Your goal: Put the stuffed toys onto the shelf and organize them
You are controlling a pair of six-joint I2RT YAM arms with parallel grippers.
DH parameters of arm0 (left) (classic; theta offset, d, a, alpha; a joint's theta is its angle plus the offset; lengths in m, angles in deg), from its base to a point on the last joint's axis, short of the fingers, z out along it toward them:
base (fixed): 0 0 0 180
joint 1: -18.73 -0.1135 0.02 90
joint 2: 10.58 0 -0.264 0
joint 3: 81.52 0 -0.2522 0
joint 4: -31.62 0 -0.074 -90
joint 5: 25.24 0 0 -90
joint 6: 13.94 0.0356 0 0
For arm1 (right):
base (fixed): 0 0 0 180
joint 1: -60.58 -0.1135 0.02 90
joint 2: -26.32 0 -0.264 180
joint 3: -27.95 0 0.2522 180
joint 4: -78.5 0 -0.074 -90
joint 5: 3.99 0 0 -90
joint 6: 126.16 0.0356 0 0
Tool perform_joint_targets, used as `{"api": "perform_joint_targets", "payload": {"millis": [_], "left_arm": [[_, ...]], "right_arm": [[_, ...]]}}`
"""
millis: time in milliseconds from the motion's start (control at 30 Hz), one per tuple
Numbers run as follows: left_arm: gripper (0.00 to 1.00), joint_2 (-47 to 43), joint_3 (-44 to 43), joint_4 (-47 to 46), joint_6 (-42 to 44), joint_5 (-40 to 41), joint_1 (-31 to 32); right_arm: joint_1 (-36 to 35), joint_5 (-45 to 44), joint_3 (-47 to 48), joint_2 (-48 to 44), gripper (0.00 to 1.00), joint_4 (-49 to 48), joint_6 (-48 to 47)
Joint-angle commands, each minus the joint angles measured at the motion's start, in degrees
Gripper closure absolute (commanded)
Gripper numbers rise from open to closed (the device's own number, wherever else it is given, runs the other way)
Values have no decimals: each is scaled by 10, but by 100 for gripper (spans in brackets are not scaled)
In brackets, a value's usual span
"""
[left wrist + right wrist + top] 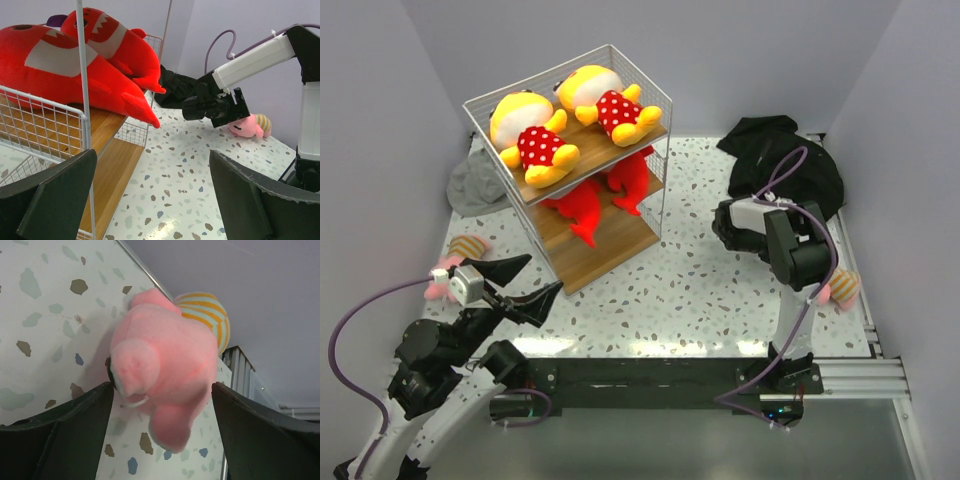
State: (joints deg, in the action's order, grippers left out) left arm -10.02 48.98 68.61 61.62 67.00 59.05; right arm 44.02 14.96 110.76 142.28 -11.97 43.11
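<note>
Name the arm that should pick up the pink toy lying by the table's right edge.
Right. Its open right gripper frames that pink toy between its fingers, while the left gripper, open too, sits across the table by the shelf.

Pink plush toy [165, 370] lying right between the jaws of the right gripper [161, 386], snout turned toward the left-hand jaw, orange-and-teal stripes showing beyond the right-hand one. Jaws spread wide either side of it. Contact? Can't tell. Speckled tabletop [45, 315] stretches beyond the left-hand jaw.
</note>
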Motion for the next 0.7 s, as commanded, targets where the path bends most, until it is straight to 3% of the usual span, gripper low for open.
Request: {"api": "perform_joint_targets", "payload": {"millis": [0, 33, 133, 233, 433, 567, 633, 667], "left_arm": [[0, -47, 2, -18, -9, 6, 2], [0, -45, 1, -18, -9, 6, 2], [0, -41, 1, -18, -8, 6, 2], [0, -41, 1, -17, -8, 6, 2], [0, -46, 1, -17, -9, 7, 3], [0, -46, 1, -17, -9, 8, 3], [0, -48, 1, -17, -9, 8, 3], [0, -48, 1, -17, -9, 7, 3]], "right_arm": [[6, 11, 3, -46, 13, -92, -139], [6, 27, -20, -82, 12, -132, -224], [7, 94, -73, -142, 10, -275, -363], [22, 119, -95, -180, 10, -314, -403], [48, 104, -65, -117, 8, -256, -371], [57, 123, -60, -94, 9, -267, -383], [64, 126, -59, -80, 15, -273, -387], [66, 126, -58, -79, 26, -273, -387]]}}
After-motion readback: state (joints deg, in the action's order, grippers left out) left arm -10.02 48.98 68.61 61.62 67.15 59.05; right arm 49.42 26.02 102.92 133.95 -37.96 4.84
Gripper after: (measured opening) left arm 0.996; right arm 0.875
